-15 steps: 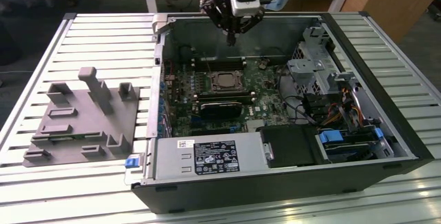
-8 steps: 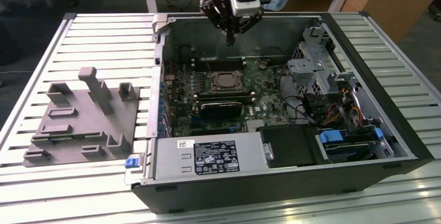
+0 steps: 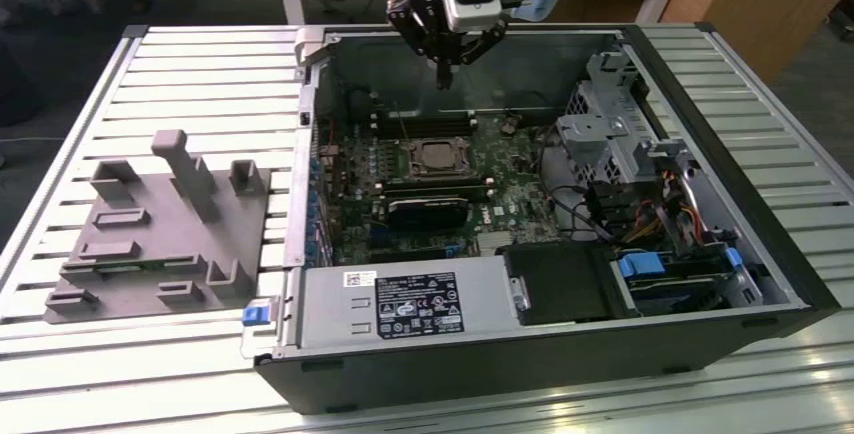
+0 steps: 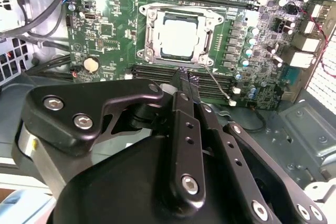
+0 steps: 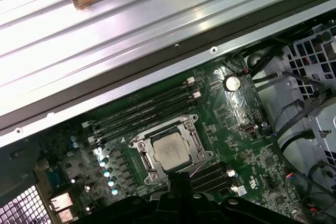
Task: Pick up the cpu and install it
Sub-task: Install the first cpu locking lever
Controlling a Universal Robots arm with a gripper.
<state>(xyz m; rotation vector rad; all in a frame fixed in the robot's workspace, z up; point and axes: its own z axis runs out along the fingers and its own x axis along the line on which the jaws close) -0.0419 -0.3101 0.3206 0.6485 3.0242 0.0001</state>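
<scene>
The cpu (image 4: 177, 36) already lies flat in the socket (image 4: 147, 38) on the motherboard (image 4: 105, 27), inside the open computer case (image 3: 534, 374), so the placing looks done. Whether the socket's frame is latched cannot be told. The end effector (image 3: 443, 76) hangs above the board, clear of the cpu, with its fingers (image 4: 185, 85) drawn together and nothing between them.

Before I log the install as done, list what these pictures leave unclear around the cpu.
Exterior view: the cpu is too small to tell whether it lies flat.
Both wrist views: its contacts are hidden under its own metal top.
Second wrist view: the gripper blocks the board beside the socket.
</scene>
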